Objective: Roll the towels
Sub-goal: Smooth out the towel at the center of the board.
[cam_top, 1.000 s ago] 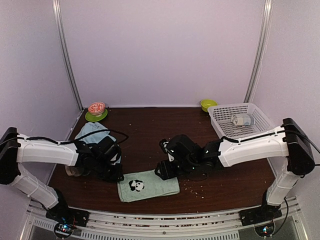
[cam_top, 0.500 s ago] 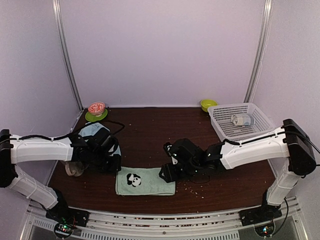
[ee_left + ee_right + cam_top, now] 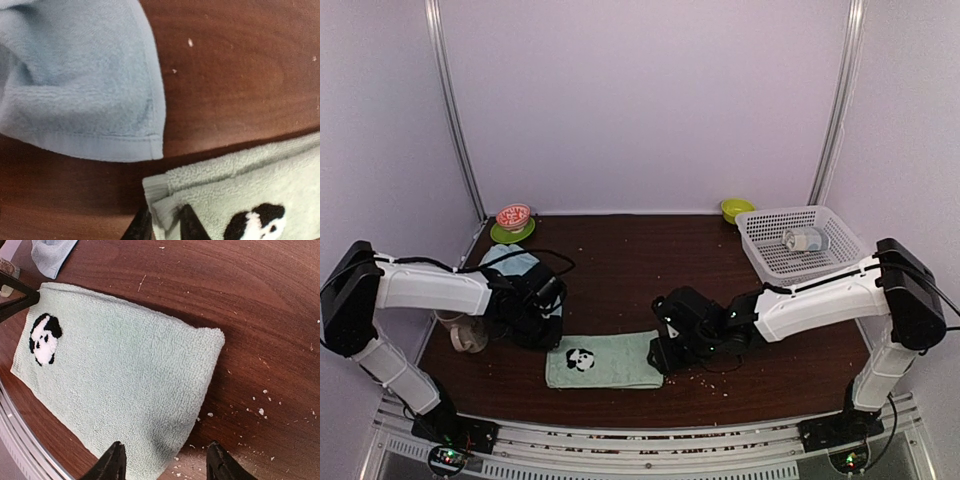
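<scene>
The sage-green towel (image 3: 605,360) with a panda mark lies flat and folded near the table's front edge. My left gripper (image 3: 164,227) is shut on its far left corner (image 3: 162,192), pinching the folded layers. It sits at the towel's left end in the top view (image 3: 548,338). My right gripper (image 3: 165,462) is open over the towel's right end (image 3: 120,375), with one finger above the cloth and one above bare wood. It sits at the towel's right end in the top view (image 3: 658,357). The light blue towel (image 3: 75,80) lies crumpled just beyond, at the left (image 3: 515,265).
A mug (image 3: 468,335) stands partly under the left arm. A red-and-white bowl on a green plate (image 3: 513,225) is at the back left. A green bowl (image 3: 736,209) and a white basket (image 3: 800,243) holding a can are at the back right. Crumbs dot the wood (image 3: 260,410).
The green towel has been dragged slightly to the left and straightened. The left gripper moved with it, and the right gripper now stands open at its right end.
</scene>
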Available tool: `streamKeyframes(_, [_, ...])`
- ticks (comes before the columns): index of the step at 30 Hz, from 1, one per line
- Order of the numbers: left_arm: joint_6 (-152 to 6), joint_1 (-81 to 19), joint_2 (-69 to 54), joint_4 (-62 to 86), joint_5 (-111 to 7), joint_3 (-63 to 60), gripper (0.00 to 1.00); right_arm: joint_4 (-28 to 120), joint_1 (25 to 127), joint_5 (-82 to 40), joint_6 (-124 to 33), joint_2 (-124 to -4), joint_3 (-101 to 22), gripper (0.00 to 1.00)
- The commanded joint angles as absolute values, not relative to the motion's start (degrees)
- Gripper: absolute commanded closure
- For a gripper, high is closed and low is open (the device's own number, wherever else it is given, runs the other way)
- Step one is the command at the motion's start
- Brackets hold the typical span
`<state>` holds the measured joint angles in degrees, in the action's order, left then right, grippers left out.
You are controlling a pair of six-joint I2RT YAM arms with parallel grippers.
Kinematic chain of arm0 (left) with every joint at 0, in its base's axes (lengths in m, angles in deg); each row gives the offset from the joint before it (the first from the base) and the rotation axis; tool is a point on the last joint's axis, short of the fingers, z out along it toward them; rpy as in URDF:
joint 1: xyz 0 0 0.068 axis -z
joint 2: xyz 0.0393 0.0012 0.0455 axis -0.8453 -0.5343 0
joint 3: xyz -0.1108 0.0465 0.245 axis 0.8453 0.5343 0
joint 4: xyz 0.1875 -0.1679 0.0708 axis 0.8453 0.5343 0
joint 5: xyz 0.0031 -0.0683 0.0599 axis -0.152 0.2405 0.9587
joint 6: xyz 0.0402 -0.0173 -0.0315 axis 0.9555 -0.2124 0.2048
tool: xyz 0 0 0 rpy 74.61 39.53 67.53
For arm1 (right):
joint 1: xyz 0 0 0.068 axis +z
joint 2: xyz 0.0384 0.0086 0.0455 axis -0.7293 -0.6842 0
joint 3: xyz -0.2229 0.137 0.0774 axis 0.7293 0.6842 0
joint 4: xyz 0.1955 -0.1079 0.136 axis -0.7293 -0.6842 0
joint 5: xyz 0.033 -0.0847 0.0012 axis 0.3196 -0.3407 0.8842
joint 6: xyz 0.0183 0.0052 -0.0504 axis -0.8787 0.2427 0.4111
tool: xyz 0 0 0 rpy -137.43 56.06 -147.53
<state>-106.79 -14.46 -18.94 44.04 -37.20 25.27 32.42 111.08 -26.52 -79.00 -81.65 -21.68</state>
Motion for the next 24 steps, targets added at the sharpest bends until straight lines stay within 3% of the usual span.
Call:
streamKeyframes(1, [-103.1,-15.1,-16.2,46.2,-34.6,20.7,0.62,30.8,110.9,-27.8,-78.4,-79.8,-22.1,0.44])
streamKeyframes(4, [-101.4,-15.1,-11.5,49.3,-37.0,18.6,0.46,30.7,111.0,-27.5,-78.0,-78.3,-22.7,0.44])
streamKeyframes(8, [-100.7,-15.0,-5.7,49.3,-41.6,17.5,0.44,33.0,111.9,-23.7,-77.4,-78.4,-24.0,0.49])
streamKeyframes(11, [-101.3,-15.0,-5.7,42.7,-49.2,19.3,0.55,34.4,112.7,-20.6,-77.7,-80.9,-25.6,0.59])
streamKeyframes(16, [-103.8,-14.8,-12.8,34.6,-55.3,23.7,0.88,34.6,114.0,-17.5,-78.1,-84.3,-25.9,0.71])
streamKeyframes(20, [-104.5,-14.9,-17.3,31.3,-54.5,27.5,0.99,32.4,114.7,-15.5,-77.7,-85.8,-24.8,0.72])
streamKeyframes(24, [-104.8,-14.9,-22.1,29.6,-52.5,30.4,1.0,27.9,115.0,-13.3,-76.4,-88.4,-25.3,0.72])
